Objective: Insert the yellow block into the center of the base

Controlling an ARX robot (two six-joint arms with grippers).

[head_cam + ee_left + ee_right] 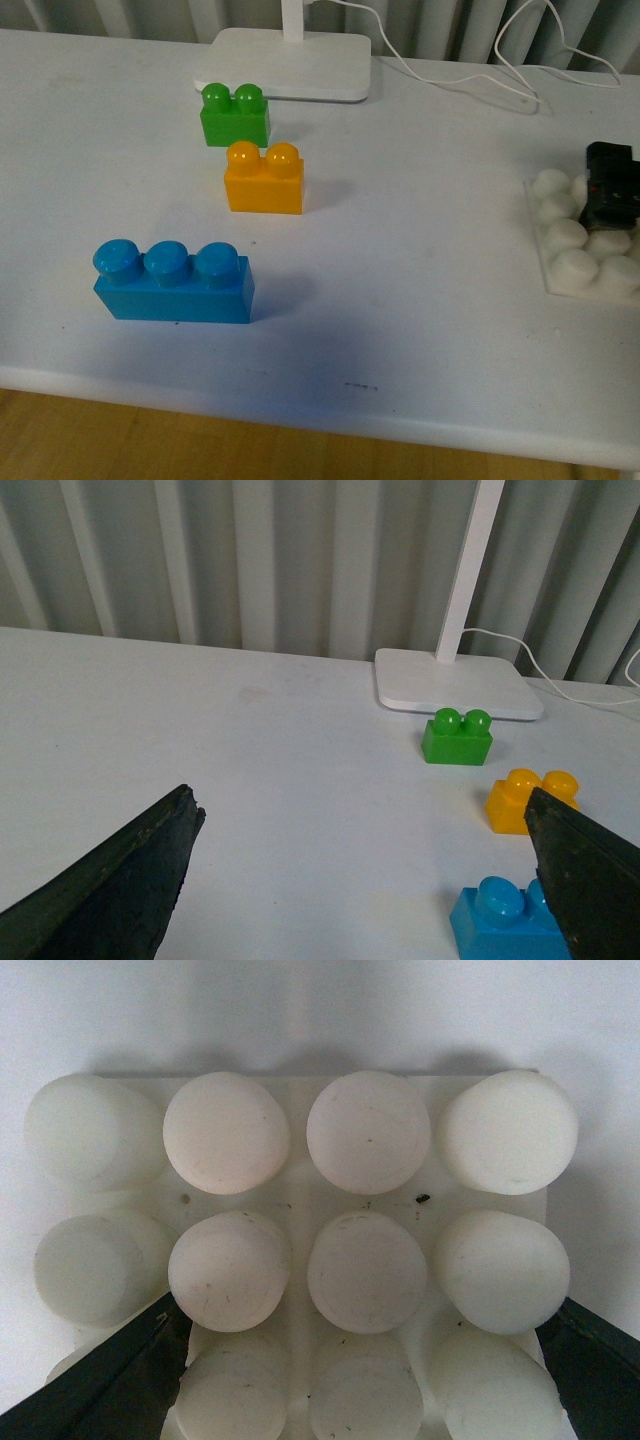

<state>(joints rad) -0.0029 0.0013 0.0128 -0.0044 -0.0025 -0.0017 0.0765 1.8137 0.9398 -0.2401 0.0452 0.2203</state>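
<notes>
**The yellow block (pixel 264 180) stands untaken on the bench (pixel 420 300), well apart from the base (pixel 548 285) at the right.**

The left fingers (pixel 130 880) are seen spread wide and empty. The right fingers (pixel 110 1385) are held wide over the base, gripping nothing. The block is judged light, stiff and slick, best pinched across its flat sides below the studs. The bench is smooth, and room is left beside the green brick (pixel 235 113) and blue brick (pixel 172 282).

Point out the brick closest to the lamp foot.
The green brick, just in front of the lamp foot; the yellow block and blue brick sit farther off.
</notes>
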